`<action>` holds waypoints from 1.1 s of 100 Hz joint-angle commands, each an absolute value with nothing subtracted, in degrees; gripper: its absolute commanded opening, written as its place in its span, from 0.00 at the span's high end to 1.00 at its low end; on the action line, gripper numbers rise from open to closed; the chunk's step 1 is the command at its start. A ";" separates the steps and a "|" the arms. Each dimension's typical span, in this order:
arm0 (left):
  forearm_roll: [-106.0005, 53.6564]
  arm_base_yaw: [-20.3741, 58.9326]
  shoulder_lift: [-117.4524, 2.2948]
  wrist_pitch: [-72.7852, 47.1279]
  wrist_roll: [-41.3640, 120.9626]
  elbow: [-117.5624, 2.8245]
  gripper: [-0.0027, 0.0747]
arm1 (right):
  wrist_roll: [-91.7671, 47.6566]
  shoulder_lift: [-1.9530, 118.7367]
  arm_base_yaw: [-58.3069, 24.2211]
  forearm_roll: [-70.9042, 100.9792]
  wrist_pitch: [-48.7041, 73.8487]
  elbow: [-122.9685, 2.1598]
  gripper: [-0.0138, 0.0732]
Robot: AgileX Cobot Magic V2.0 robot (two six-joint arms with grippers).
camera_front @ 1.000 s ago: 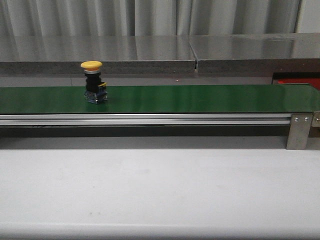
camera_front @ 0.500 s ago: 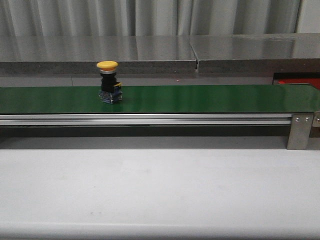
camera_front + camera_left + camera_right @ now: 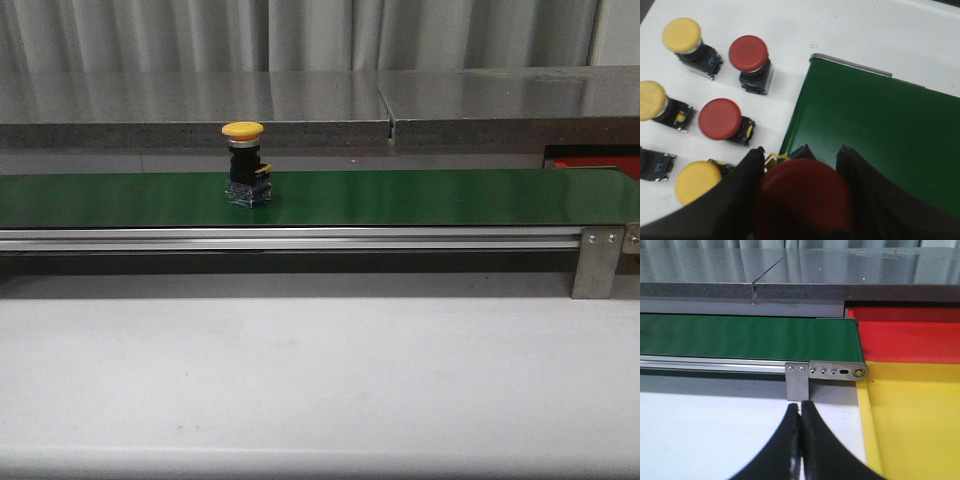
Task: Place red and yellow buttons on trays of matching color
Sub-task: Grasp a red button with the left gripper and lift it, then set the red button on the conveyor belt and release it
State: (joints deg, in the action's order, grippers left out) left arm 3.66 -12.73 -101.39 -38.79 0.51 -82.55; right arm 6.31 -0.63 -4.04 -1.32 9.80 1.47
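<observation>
L tool is clamped on a red button, held just over the near end of the green belt; R tool is pinched to a narrow slit w/ nothing in it, hanging at the belt's far end beside the yellow tray and red tray. A yellow button stands upright on the belt, left of mid-belt. Step looks like feeding: next, set the red one down on the belt upright, then R picks per colour. Spare buttons lie on the table beside the belt end; nothing blocks the drop.
</observation>
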 commanded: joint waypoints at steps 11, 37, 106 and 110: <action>3.79 -10.03 -104.23 -36.20 0.48 -88.52 0.99 | 6.08 -1.60 -4.06 -2.15 4.96 0.44 0.98; 3.79 -8.61 -108.57 -36.62 0.48 -90.83 0.99 | 6.08 -1.60 -4.06 -2.15 4.96 0.44 0.98; -2.06 -8.61 -108.18 -44.97 4.87 -100.26 0.14 | 6.08 -1.60 -4.06 -2.25 0.67 0.44 0.98; -2.20 -8.61 -107.34 -45.12 4.87 -100.26 0.14 | 6.08 -1.60 -4.06 -2.25 0.35 0.44 0.98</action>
